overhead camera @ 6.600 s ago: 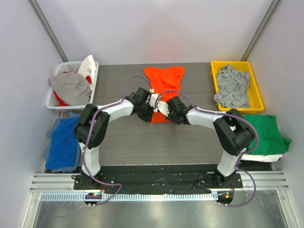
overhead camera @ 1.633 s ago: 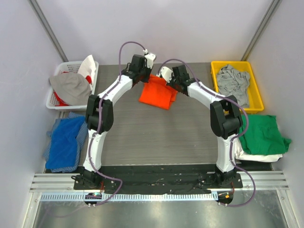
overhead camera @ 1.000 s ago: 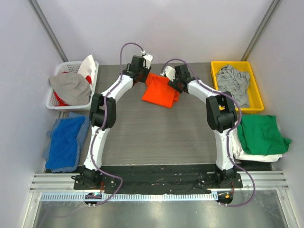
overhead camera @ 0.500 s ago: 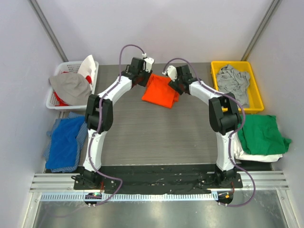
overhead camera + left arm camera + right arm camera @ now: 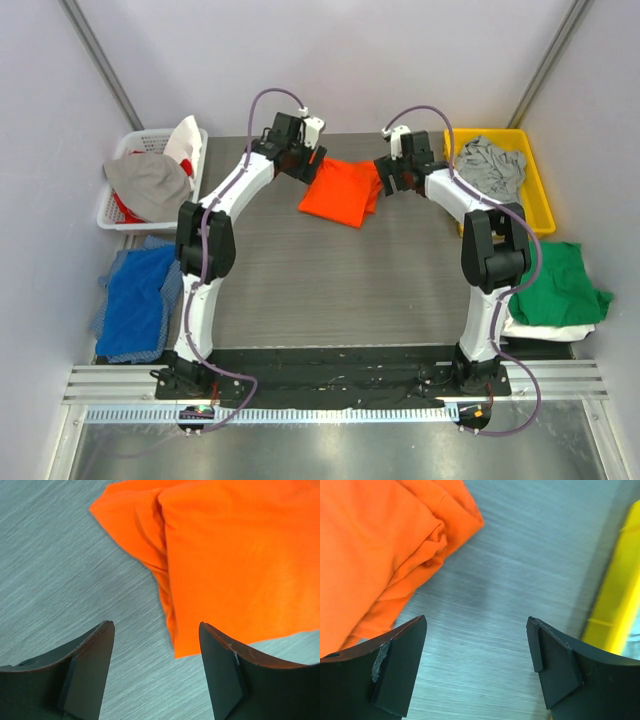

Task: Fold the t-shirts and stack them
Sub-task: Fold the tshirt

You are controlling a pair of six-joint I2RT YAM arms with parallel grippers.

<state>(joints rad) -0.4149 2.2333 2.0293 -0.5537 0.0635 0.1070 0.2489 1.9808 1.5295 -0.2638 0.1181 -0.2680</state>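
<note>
The orange t-shirt (image 5: 340, 192) lies folded on the far middle part of the grey table (image 5: 330, 290), as a compact packet a little turned, with its near corner pointing toward the arms. In the left wrist view its folded layers show at the left edge, and one small fold sticks out to the far left.

The left tool (image 5: 155, 625) is at the far left corner of the shirt. Its jaws stand wide apart and they hold nothing; only the near corner of the cloth and bare table are seen between the two fingers. The right tool (image 5: 476, 620) is just to the right of the shirt, between it and the yellow bin (image 5: 543, 195). This tool also stands wide open and empty, with bare table between its fingers; the rumpled right edge of the shirt is beside its left finger.

A light grey t-shirt (image 5: 490, 165) lies crumpled in the yellow bin at the far right. Near to it, off the right edge of the table, a green t-shirt (image 5: 555, 285) rests on top of a white t-shirt (image 5: 540, 328). At the far left a white basket (image 5: 130, 222) holds a beige cloth (image 5: 150, 182) and some white and red cloth. A blue cloth (image 5: 140, 295) lies beside the left edge of the table.
</note>
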